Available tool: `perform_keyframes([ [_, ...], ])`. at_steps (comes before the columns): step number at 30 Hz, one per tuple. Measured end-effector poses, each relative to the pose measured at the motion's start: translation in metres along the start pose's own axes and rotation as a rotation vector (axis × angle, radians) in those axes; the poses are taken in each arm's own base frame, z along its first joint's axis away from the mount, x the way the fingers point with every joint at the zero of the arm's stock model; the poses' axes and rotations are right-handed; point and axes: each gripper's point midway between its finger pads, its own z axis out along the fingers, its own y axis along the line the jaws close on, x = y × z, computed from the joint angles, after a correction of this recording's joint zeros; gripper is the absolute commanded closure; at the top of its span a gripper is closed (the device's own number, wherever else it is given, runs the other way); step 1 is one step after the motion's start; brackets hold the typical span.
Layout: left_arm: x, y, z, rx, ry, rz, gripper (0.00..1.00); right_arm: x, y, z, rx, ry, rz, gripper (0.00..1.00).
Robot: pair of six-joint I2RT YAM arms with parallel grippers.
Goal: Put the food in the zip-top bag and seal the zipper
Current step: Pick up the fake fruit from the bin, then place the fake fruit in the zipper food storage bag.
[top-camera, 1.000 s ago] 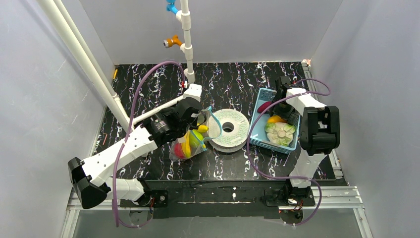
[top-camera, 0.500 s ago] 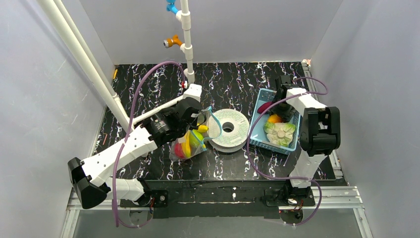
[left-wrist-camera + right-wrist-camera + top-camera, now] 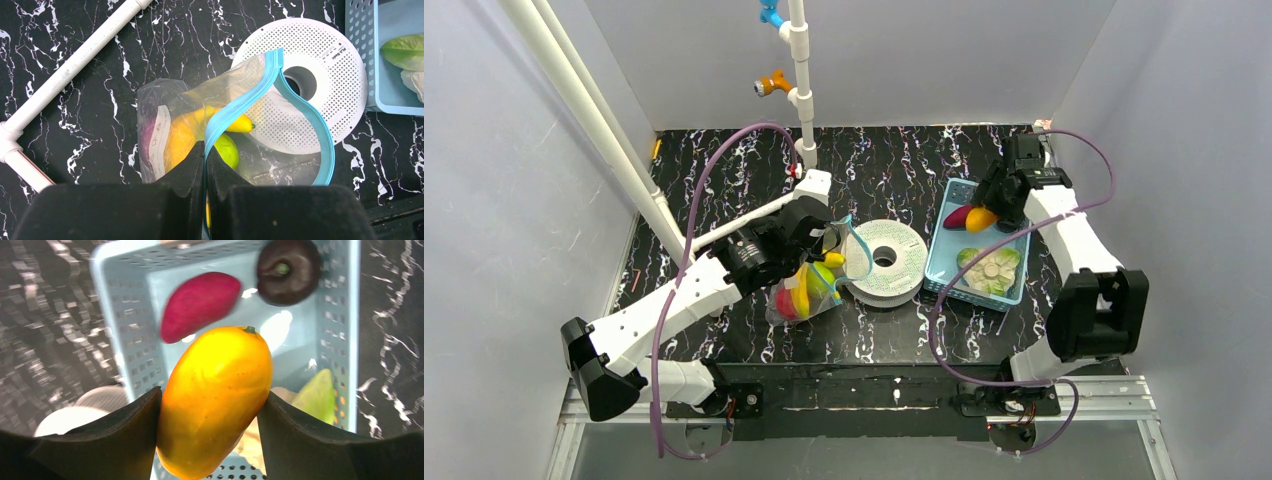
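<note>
The clear zip-top bag (image 3: 807,292) lies left of centre and holds a yellow banana (image 3: 235,123), a green pear (image 3: 226,148), a yellow-orange piece (image 3: 176,138) and a red fruit (image 3: 786,304). Its teal-blue zipper (image 3: 242,104) gapes open in a loop. My left gripper (image 3: 205,152) is shut on the zipper's near edge and also shows in the top view (image 3: 826,243). My right gripper (image 3: 210,399) is shut on another yellow-orange piece (image 3: 216,390) and holds it above the basket's far end in the top view (image 3: 980,220).
The light-blue mesh basket (image 3: 943,268) at the right holds a magenta piece (image 3: 199,305), a dark purple fruit (image 3: 288,270) and a green-white cabbage (image 3: 990,270). A white perforated spool (image 3: 884,260) lies under the bag's mouth. White pipes (image 3: 802,80) stand at the back and left.
My right gripper has lifted the yellow-orange piece out of the basket and risen toward the far end of the basket. The left gripper and the bag have not moved.
</note>
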Motion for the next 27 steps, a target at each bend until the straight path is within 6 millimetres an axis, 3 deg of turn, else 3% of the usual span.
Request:
perform_keyframes([
  [3, 0.0, -0.001, 0.0, 0.002, 0.001, -0.002, 1.0, -0.002, 0.023, -0.022, -0.162, -0.02, -0.014, 0.86],
  [6, 0.0, -0.001, 0.0, 0.004, 0.003, -0.004, 1.0, 0.01, 0.053, -0.048, -0.373, -0.01, -0.04, 0.82],
  [10, 0.0, -0.001, 0.0, 0.005, 0.003, -0.005, 1.0, 0.041, 0.102, -0.082, -0.67, 0.068, -0.117, 0.8],
  [15, 0.002, -0.003, 0.002, 0.006, 0.011, -0.003, 1.0, 0.089, 0.162, -0.138, -1.012, 0.2, -0.265, 0.84],
  [21, 0.005, -0.006, 0.005, 0.011, 0.025, 0.001, 1.0, 0.15, 0.198, -0.179, -1.142, 0.258, -0.396, 0.84],
  [27, 0.005, -0.007, 0.006, 0.017, 0.026, -0.002, 1.0, 0.175, 0.218, -0.191, -1.123, 0.181, -0.402, 0.84],
])
